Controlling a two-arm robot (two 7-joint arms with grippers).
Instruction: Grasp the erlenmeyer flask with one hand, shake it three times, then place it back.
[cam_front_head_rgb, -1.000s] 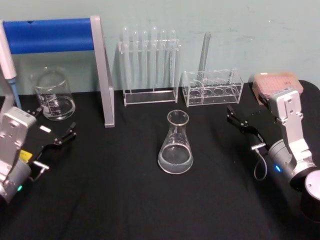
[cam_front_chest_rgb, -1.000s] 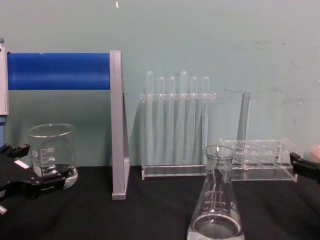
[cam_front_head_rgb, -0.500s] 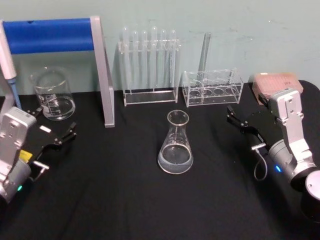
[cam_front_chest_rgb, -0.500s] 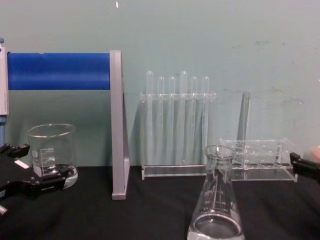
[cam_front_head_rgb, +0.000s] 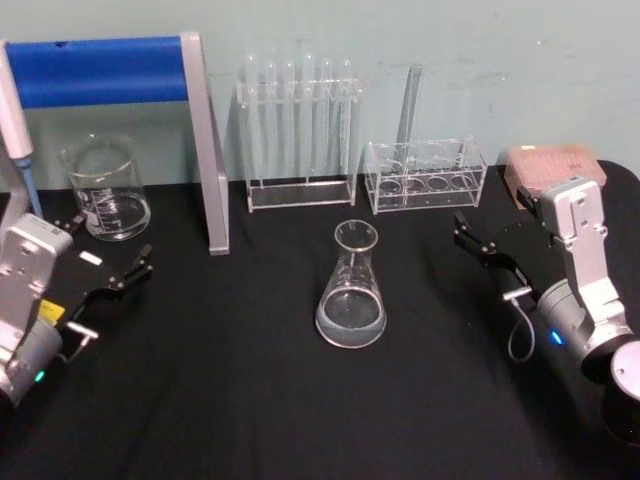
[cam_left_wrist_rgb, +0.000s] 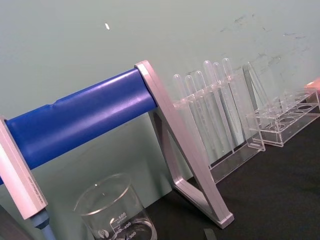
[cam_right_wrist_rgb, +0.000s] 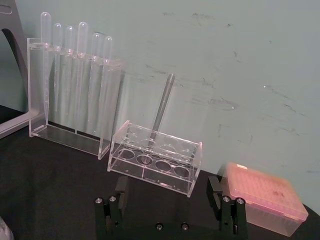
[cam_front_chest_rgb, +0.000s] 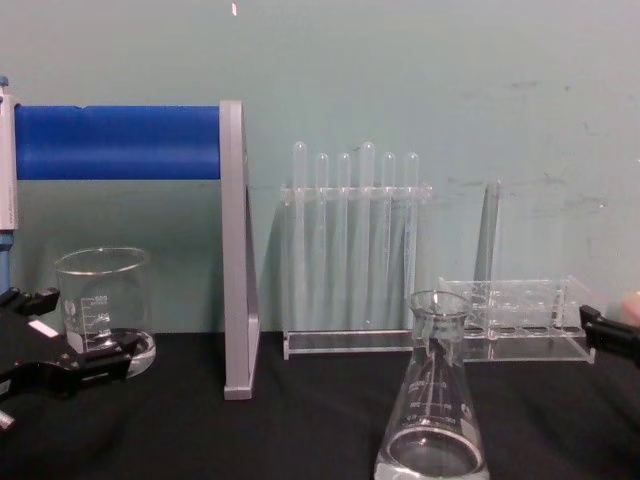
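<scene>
I see the erlenmeyer flask (cam_front_head_rgb: 351, 288) standing upright on the black table (cam_front_head_rgb: 250, 400), near the middle, with a little clear liquid in its base. My right gripper (cam_front_head_rgb: 490, 238) hangs well off to the flask's right, jaws spread apart and holding nothing. My left gripper (cam_front_head_rgb: 108, 252) sits at the far left, also spread wide, just in front of the glass beaker (cam_front_head_rgb: 105, 187).

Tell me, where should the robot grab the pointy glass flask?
Probably the narrow neck of the flask, just under the flared rim, which should stop it slipping. It stands upright and apart from other things, so the open right hand could come in level from the right. The left hand waits near the beaker.
</scene>
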